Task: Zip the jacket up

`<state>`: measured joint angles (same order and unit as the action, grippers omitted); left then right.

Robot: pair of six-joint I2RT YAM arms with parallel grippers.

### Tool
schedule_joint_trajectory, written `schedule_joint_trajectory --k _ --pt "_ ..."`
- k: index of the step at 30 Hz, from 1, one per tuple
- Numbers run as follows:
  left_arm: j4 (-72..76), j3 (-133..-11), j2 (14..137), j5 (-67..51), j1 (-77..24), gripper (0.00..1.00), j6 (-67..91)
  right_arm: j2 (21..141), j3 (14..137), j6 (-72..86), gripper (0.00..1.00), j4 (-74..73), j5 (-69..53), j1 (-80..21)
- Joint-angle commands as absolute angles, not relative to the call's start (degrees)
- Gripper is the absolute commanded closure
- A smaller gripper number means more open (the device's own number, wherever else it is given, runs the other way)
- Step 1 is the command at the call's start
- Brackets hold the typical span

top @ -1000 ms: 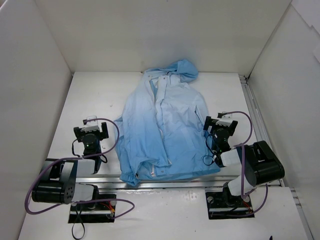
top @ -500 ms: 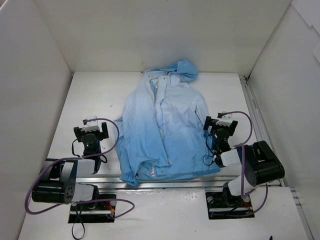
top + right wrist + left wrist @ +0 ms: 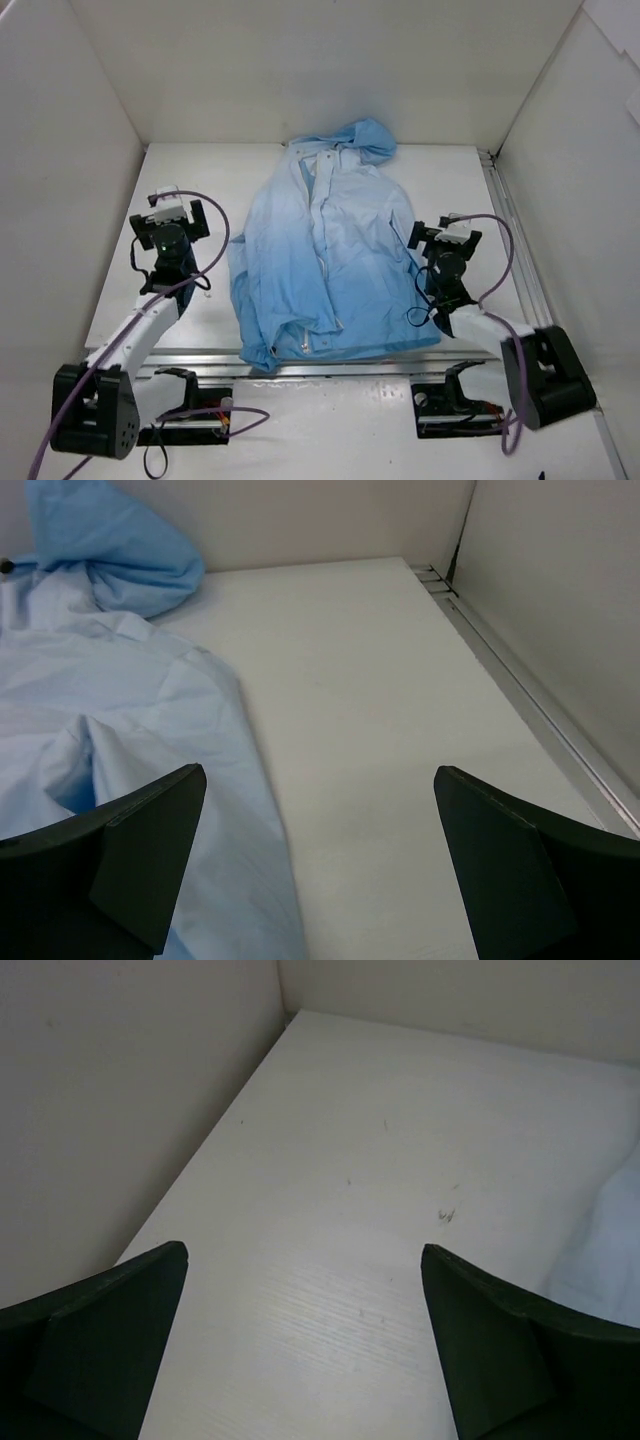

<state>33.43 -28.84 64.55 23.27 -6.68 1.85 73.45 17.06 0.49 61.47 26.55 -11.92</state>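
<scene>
Task item: we find the light blue thin hooded rain jacket (image 3: pixel 325 265) spread flat at frame centre.
Left gripper (image 3: pixel 168 218): jaws apart, empty, centre left.
Right gripper (image 3: pixel 447 240): jaws apart, empty, centre right.

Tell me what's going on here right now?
Nothing is gripped yet. The light blue jacket lies spread on the table, hood at the far end, front placket up. The left gripper hovers open over bare table beside it; the right gripper hovers open at its other edge. Both are empty.
</scene>
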Motion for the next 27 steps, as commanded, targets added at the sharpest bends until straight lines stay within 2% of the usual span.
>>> schedule_joint_trajectory --k 1,3,4,5,7,10,14,20,22,25,27 --pt "13.4 -40.5 57.7 24.0 -6.9 0.00 8.7 63.7 24.3 -1.9 0.02 51.7 28.7 -14.8" --pt "5.0 -49.0 56.0 21.1 -6.9 0.00 12.8 57.1 29.0 -0.4 0.02 35.5 25.3 -14.8" --pt "-2.5 -51.5 55.4 17.5 -8.0 0.00 13.3 55.9 35.2 2.3 0.02 29.9 23.2 -14.7" --pt "-5.9 -56.7 55.5 16.5 -8.8 0.03 13.4 55.6 42.2 3.2 0.02 19.7 22.5 -14.8" --pt "-13.9 -61.1 56.1 16.3 -12.3 0.04 14.6 57.4 48.7 2.8 0.02 7.4 17.9 -14.6" --pt "-23.3 -67.9 58.6 16.9 -16.5 0.06 19.0 60.2 58.8 4.0 0.02 -3.2 19.5 -15.0" --pt "-36.5 -75.7 66.3 18.3 -29.1 0.10 28.7 61.5 69.0 10.0 0.02 -15.4 23.2 -15.4" --pt "-45.5 -81.0 77.3 22.1 -43.8 0.11 44.3 58.0 68.2 17.9 0.02 -25.9 23.3 -15.8" --pt "-46.4 -82.3 79.8 22.7 -46.3 0.11 48.1 56.3 66.5 19.8 0.02 -29.3 20.6 -15.9" --pt "-47.5 -83.4 85.5 21.1 -49.7 0.18 51.8 55.5 63.9 23.9 0.04 -34.1 17.1 -16.2" --pt "-47.5 -83.1 87.2 19.2 -51.2 0.18 55.2 53.7 61.7 26.1 0.06 -35.9 15.7 -16.3"
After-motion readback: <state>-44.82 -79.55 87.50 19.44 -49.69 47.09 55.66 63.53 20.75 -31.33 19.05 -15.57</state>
